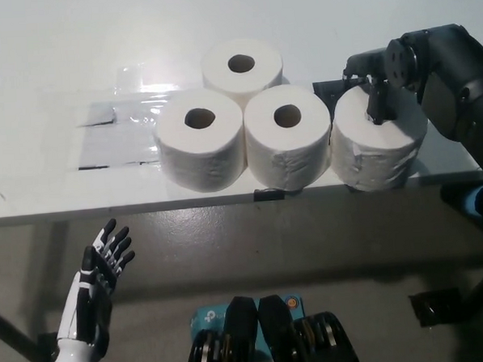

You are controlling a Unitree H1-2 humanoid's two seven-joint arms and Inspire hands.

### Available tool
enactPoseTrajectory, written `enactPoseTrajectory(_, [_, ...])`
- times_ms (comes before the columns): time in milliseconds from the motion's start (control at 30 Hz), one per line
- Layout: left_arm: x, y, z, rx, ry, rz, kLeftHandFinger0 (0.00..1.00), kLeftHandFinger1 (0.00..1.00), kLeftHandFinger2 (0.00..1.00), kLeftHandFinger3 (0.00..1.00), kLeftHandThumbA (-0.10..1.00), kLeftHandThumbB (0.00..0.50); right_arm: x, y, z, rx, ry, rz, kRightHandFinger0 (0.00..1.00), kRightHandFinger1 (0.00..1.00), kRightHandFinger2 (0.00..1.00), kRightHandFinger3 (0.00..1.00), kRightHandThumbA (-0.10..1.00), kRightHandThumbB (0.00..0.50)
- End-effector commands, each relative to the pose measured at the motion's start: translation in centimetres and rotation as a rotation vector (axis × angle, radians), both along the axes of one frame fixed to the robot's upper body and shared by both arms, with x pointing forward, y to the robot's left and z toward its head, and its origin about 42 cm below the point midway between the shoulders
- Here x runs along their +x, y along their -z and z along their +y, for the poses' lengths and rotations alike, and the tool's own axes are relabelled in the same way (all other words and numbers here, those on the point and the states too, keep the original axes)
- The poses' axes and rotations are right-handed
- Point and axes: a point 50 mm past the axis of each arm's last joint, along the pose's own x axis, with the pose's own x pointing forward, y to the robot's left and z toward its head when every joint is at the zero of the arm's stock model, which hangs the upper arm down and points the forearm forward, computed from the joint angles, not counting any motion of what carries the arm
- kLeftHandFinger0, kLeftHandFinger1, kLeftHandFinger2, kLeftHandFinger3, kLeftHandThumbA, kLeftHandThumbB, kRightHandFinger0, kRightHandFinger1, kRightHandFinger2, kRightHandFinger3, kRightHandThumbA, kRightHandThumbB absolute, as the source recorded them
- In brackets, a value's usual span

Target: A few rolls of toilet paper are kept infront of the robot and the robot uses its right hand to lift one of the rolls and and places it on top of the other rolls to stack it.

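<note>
We're watching the right hand [380,88] gripping the rightmost roll [377,141] from above, seemingly through its core; left hand [96,274] hanging open, low.

On the tabletop [42,78] three rolls cluster — back roll [242,64] behind left roll [200,136] and middle roll [288,135]. Right of them sits the fourth roll [378,149], my fingers [377,101] in its core — my left hand [93,290] below the tabletop's front edge

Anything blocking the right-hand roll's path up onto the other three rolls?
Nothing visible. The right hand is on the rightmost roll; the tops of the three grouped rolls are bare. The left hand rests open below the table.
</note>
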Motion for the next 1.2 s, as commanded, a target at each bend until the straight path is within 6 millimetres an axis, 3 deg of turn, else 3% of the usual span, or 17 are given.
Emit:
enactPoseTrajectory(0, [0.6, -1.6, 0.0, -0.004, 0.011, -0.067, 1.00, 1.00, 1.00, 1.00, 1.00, 0.500, 0.2, 0.1, -2.1, -0.002, 0.053, -0.030, 0.05, 0.33, 0.58, 0.74, -0.01, 0.000])
enactPoseTrajectory(67, [0.6, -1.6, 0.2, 0.002, 0.013, -0.070, 1.00, 1.00, 1.00, 1.00, 1.00, 0.500, 0.2, -0.1, -2.3, -0.006, 0.057, -0.030, 0.17, 0.44, 0.64, 0.92, -0.04, 0.000])
enactPoseTrajectory(133, [0.6, -1.5, 0.2, 0.000, 0.014, -0.073, 1.00, 1.00, 1.00, 1.00, 1.00, 0.500, 0.2, -0.2, -2.5, -0.021, 0.034, -0.045, 0.08, 0.39, 0.57, 0.80, 0.10, 0.000])
enactPoseTrajectory(267, [0.6, -1.5, 0.2, -0.004, 0.009, -0.075, 1.00, 1.00, 1.00, 1.00, 1.00, 0.500, 0.3, -1.0, -2.7, -0.042, 0.009, -0.044, 0.38, 0.56, 0.63, 0.74, 0.24, 0.000])
enactPoseTrajectory(333, [0.6, -1.5, 0.3, -0.007, 0.007, -0.075, 1.00, 1.00, 1.00, 1.00, 1.00, 0.500, 0.4, -1.5, -2.6, -0.038, 0.008, -0.047, 0.34, 0.51, 0.60, 0.92, 0.19, 0.000])
enactPoseTrajectory(367, [0.6, -1.4, 0.3, -0.009, 0.006, -0.073, 1.00, 1.00, 1.00, 1.00, 1.00, 0.500, 0.4, -1.7, -2.7, -0.024, 0.013, -0.051, 0.06, 0.26, 0.37, 0.70, 0.16, 0.000])
enactPoseTrajectory(467, [0.8, -1.5, 0.3, -0.011, 0.001, -0.077, 1.00, 1.00, 1.00, 1.00, 1.00, 0.500, 0.5, -2.5, -2.7, -0.006, 0.026, -0.056, 0.00, 0.25, 0.44, 0.64, -0.05, 0.048])
enactPoseTrajectory(567, [0.9, -1.7, 0.3, -0.007, -0.001, -0.082, 1.00, 1.00, 1.00, 1.00, 1.00, 0.500, 0.6, -2.5, -2.7, 0.014, 0.056, -0.069, 0.48, 0.86, 1.00, 0.86, 0.29, 0.149])
enactPoseTrajectory(633, [0.9, -1.8, 0.3, -0.006, 0.000, -0.083, 1.00, 1.00, 1.00, 1.00, 1.00, 0.500, 0.6, -2.4, -2.9, 0.000, 0.027, -0.097, 0.73, 0.88, 0.93, 0.83, 0.78, 0.116])
enactPoseTrajectory(667, [1.0, -1.9, 0.4, -0.009, 0.000, -0.085, 1.00, 1.00, 1.00, 1.00, 1.00, 0.500, 0.6, -2.2, -3.0, -0.041, -0.009, -0.136, 1.00, 1.00, 1.00, 1.00, 1.00, 0.074])
enactPoseTrajectory(700, [0.9, -1.9, 0.4, -0.008, 0.000, -0.084, 1.00, 1.00, 1.00, 1.00, 1.00, 0.500, 0.6, -2.1, -3.0, -0.047, -0.010, -0.144, 1.00, 1.00, 1.00, 1.00, 1.00, 0.075])
enactPoseTrajectory(767, [1.0, -2.0, 0.5, -0.013, 0.000, -0.086, 1.00, 1.00, 1.00, 1.00, 1.00, 0.500, 0.5, -1.9, -3.1, -0.044, -0.013, -0.130, 0.07, 0.18, 0.30, 0.77, 1.00, 0.104])
enactPoseTrajectory(800, [1.0, -2.0, 0.5, -0.013, -0.003, -0.086, 1.00, 1.00, 1.00, 1.00, 1.00, 0.500, 0.5, -1.8, -3.1, -0.041, -0.008, -0.117, 0.01, 0.12, 0.23, 0.73, 1.00, 0.108])
enactPoseTrajectory(900, [1.2, -2.1, 0.6, -0.011, -0.009, -0.092, 1.00, 1.00, 1.00, 1.00, 1.00, 0.500, 0.5, -1.9, -3.1, -0.026, -0.005, -0.087, 0.00, 0.00, 0.11, 0.60, 1.00, 0.123])
enactPoseTrajectory(967, [1.2, -2.2, 0.6, -0.011, -0.014, -0.092, 1.00, 1.00, 1.00, 1.00, 1.00, 0.500, 0.4, -1.4, -3.3, -0.011, -0.039, -0.100, 0.59, 0.63, 0.76, 1.00, 1.00, 0.109])
enactPoseTrajectory(1067, [1.2, -2.2, 0.6, -0.020, -0.009, -0.087, 1.00, 1.00, 1.00, 1.00, 1.00, 0.500, 0.3, -0.5, -3.4, 0.013, -0.034, -0.098, 0.27, 0.33, 0.50, 0.92, 1.00, 0.109])
enactPoseTrajectory(1167, [1.4, -2.4, 0.7, -0.030, -0.012, -0.094, 1.00, 1.00, 1.00, 1.00, 1.00, 0.500, 0.3, -0.4, -3.2, 0.004, -0.039, -0.119, 0.22, 0.31, 0.46, 0.75, 1.00, 0.102])
